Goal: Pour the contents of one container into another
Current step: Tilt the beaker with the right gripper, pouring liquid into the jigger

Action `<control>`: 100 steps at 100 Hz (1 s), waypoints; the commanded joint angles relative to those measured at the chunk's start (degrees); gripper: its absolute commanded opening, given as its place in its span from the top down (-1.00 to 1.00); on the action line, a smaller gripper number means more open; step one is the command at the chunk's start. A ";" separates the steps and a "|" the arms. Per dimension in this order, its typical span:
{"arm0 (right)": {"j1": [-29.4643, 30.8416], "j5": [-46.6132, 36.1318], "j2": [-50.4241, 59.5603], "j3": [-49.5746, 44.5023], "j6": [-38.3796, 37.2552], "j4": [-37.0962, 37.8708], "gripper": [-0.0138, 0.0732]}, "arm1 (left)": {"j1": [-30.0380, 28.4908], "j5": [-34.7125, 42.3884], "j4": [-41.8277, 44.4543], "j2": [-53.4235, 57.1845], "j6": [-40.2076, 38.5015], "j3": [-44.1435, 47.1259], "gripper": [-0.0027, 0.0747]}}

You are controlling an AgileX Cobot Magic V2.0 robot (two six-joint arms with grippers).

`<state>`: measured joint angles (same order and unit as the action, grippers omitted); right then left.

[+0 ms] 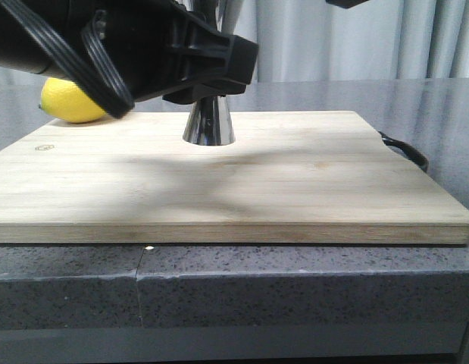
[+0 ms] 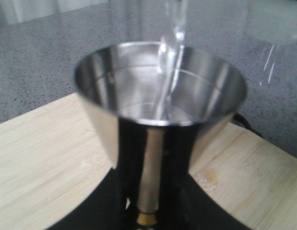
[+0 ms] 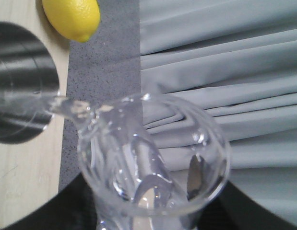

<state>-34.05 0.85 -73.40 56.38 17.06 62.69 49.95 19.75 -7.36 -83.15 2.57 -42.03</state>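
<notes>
Glass, thin and slick, makes the small clear glass beaker (image 3: 153, 163) fragile: it sits tilted in the right gripper (image 3: 153, 218), clasped low round its body, its lip over the tall shiny steel hourglass jigger (image 2: 160, 96). The left gripper (image 2: 148, 211) clamps that rigid, smooth jigger at its narrow brass-coloured waist, water streaming into the cup above.
</notes>
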 commanded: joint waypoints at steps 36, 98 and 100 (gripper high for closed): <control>-0.01 -2.24 1.91 2.16 0.35 4.87 0.53 | -0.05 5.00 0.55 1.60 -0.25 -1.59 0.98; -0.01 -2.53 1.09 2.16 -0.05 4.72 0.53 | -0.05 5.00 0.98 1.60 -0.36 -1.59 0.98; -0.01 -2.16 1.09 2.16 -0.57 4.43 0.53 | -0.05 5.00 0.98 1.60 -0.36 -1.59 0.98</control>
<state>-34.05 -0.83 -73.76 56.38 17.06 67.54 49.95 19.75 -6.52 -83.15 2.57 -42.03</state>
